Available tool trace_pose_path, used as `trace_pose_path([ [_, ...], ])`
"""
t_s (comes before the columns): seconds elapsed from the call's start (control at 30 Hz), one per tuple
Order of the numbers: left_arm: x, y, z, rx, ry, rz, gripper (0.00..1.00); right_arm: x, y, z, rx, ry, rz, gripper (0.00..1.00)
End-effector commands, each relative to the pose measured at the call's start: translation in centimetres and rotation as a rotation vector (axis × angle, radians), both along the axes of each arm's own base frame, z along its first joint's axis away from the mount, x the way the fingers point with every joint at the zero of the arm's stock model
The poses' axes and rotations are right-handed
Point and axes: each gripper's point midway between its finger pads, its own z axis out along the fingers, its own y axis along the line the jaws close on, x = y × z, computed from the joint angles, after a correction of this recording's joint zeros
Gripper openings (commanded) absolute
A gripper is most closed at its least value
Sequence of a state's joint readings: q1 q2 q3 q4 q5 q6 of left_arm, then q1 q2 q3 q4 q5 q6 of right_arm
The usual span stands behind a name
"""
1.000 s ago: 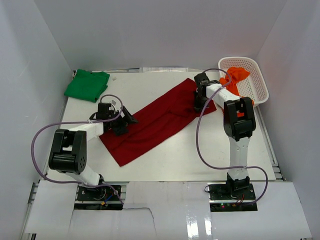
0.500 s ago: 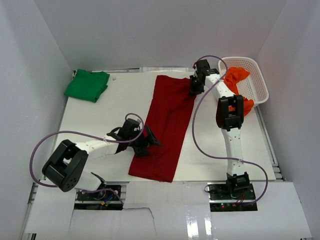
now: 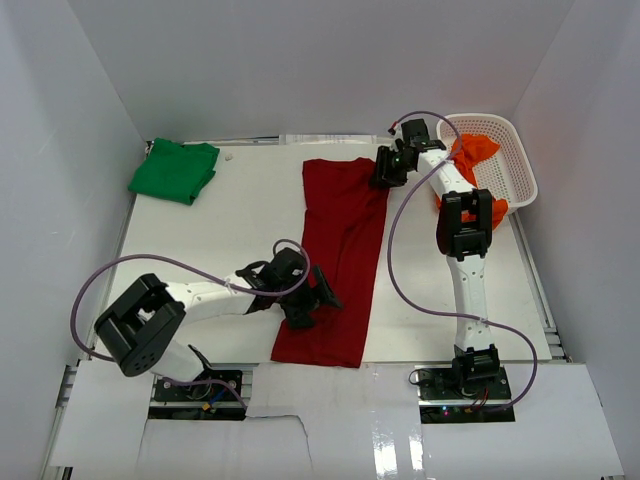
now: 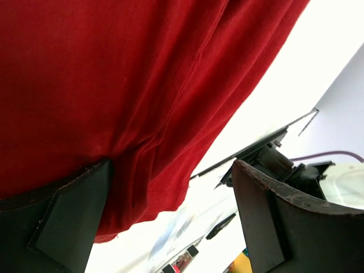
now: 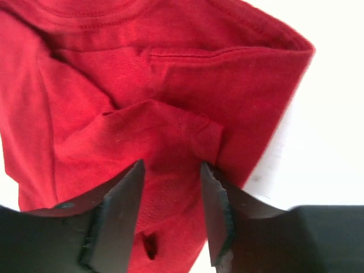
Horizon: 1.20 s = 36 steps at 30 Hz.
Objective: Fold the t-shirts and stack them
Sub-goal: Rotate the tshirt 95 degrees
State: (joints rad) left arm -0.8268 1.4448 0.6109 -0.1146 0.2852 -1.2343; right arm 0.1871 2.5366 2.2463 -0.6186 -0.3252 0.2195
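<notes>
Top view. A long dark red cloth t-shirt (image 3: 342, 235) lies flat on the white table (image 3: 220, 225), running from the far middle down to the near edge, neck end far. A bright green cloth t-shirt (image 3: 174, 170) sits folded in the far left corner, well apart from the red one. A crumpled orange cloth t-shirt (image 3: 474, 150) is in a white plastic lattice basket (image 3: 523, 165) at the far right and hangs over its near rim. The left gripper (image 3: 318, 304) is low over the near left part of the red shirt, arm reaching in from the left. The right gripper (image 3: 384, 172) is at the shirt's far right corner, arm stretched away from its base.

Left wrist view. The left gripper's two dark fingers (image 4: 68, 219) stand wide apart and released. Red cloth (image 4: 114, 74) fills the upper left and drapes down against the left finger. The right finger is clear of it, with white table and the arm bases beyond. Nothing is pinched.

Right wrist view. The right gripper's fingers (image 5: 119, 210) stand part-way apart over the red shirt (image 5: 85, 142), near a stitched hem and a folded corner. A small pucker of cloth sits just ahead of the tips, and flat red cloth shows in the gap. The pads do not appear to press it, so the grip reads as let go. White table shows to the right.
</notes>
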Motion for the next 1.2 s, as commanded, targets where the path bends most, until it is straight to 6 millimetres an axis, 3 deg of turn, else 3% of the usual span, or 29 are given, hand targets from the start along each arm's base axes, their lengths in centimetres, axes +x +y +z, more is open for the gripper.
trace_pose_path([
  [0.0, 0.0, 1.3, -2.4, 0.164, 0.043, -0.002, 0.98, 0.7, 1.2, -1.3, 0.075, -0.006, 0.03, 0.52],
  [0.03, 0.6, 1.0, -2.2, 0.175, 0.04, -0.01, 0.98, 0.7, 1.6, -0.9, 0.084, -0.008, 0.034, 0.57],
  [0.1, 3.8, -0.9, 0.0, 0.138, -0.03, -0.033, 0.98, 0.6, 2.0, 0.7, 0.116, -0.039, 0.039, 0.61],
  [0.17, 5.5, -1.6, 0.5, 0.129, -0.034, -0.061, 0.98, 0.7, 2.0, 1.7, 0.127, -0.09, 0.035, 0.64],
  [0.2, 8.1, -2.3, 2.4, 0.084, -0.07, -0.036, 0.98, 1.0, 2.0, 4.4, 0.135, -0.148, 0.038, 0.64],
  [0.27, 9.8, -2.7, 4.2, 0.023, -0.06, -0.037, 0.98, 1.3, 1.7, 6.3, 0.121, -0.188, 0.031, 0.69],
  [0.3, 11.3, -2.4, 5.4, -0.007, -0.076, -0.016, 0.98, 1.9, 1.6, 8.4, 0.127, -0.23, 0.032, 0.7],
  [0.33, 12.6, -2.8, 7.4, -0.042, -0.109, -0.013, 0.98, 2.1, 1.5, 9.3, 0.134, -0.242, 0.038, 0.7],
  [0.47, 14.1, -2.5, 12.7, -0.101, -0.194, -0.01, 0.98, 2.6, 1.4, 12.0, 0.165, -0.281, 0.051, 0.71],
  [0.53, 14.1, -2.4, 14.1, -0.125, -0.212, -0.006, 0.98, 2.4, 1.3, 13.2, 0.177, -0.3, 0.063, 0.71],
  [0.6, 15.7, -1.1, 15.3, -0.128, -0.256, 0.041, 0.98, 1.6, 1.2, 14.4, 0.193, -0.298, 0.064, 0.71],
  [0.67, 18.8, 0.9, 16.1, -0.152, -0.324, 0.092, 0.98, -0.2, 1.1, 13.0, 0.191, -0.228, 0.06, 0.7],
  [0.7, 20.2, 0.7, 16.4, -0.201, -0.371, 0.068, 0.98, -1.1, 1.1, 14.1, 0.197, -0.234, 0.067, 0.7],
  [0.73, 21.3, 1.0, 16.3, -0.208, -0.421, 0.038, 0.98, -2.4, 1.0, 12.2, 0.195, -0.187, 0.062, 0.7],
  [0.77, 22.6, 0.8, 17.0, -0.24, -0.478, 0.004, 0.98, -3.1, 1.0, 12.0, 0.197, -0.177, 0.062, 0.7],
  [0.8, 24.4, 0.7, 16.2, -0.271, -0.516, -0.025, 0.98, -3.9, 1.0, 12.9, 0.202, -0.188, 0.063, 0.7],
  [0.87, 27.4, 1.1, 16.9, -0.27, -0.609, -0.037, 0.98, -5.5, 1.0, 11.7, 0.199, -0.139, 0.064, 0.7],
  [0.9, 29.0, 0.9, 17.2, -0.275, -0.674, -0.038, 0.98, -6.1, 1.5, 11.5, 0.204, -0.126, 0.084, 0.7],
  [0.93, 30.4, 0.7, 15.3, -0.27, -0.669, -0.046, 0.98, -6.7, 1.9, 11.2, 0.214, -0.113, 0.101, 0.7],
  [1.0, 32.5, 0.1, 16.2, -0.309, -0.732, -0.059, 0.98, -7.7, 2.8, 10.0, 0.216, -0.089, 0.132, 0.7],
  [1.03, 33.4, -0.7, 14.6, -0.343, -0.728, -0.089, 0.98, -8.0, 3.1, 9.6, 0.218, -0.082, 0.144, 0.7],
  [1.07, 34.3, -1.0, 14.4, -0.351, -0.737, -0.098, 0.98, -8.0, 3.4, 8.8, 0.217, -0.07, 0.15, 0.7],
  [1.1, 35.7, -1.7, 16.4, -0.38, -0.797, -0.111, 0.98, -8.1, 3.7, 8.5, 0.217, -0.065, 0.162, 0.7],
  [1.13, 36.3, -2.1, 16.2, -0.395, -0.803, -0.126, 0.98, -8.1, 4.0, 8.2, 0.219, -0.063, 0.172, 0.7],
  [1.17, 36.9, -2.6, 13.9, -0.408, -0.768, -0.147, 0.98, -7.9, 4.1, 7.4, 0.219, -0.051, 0.171, 0.7],
])
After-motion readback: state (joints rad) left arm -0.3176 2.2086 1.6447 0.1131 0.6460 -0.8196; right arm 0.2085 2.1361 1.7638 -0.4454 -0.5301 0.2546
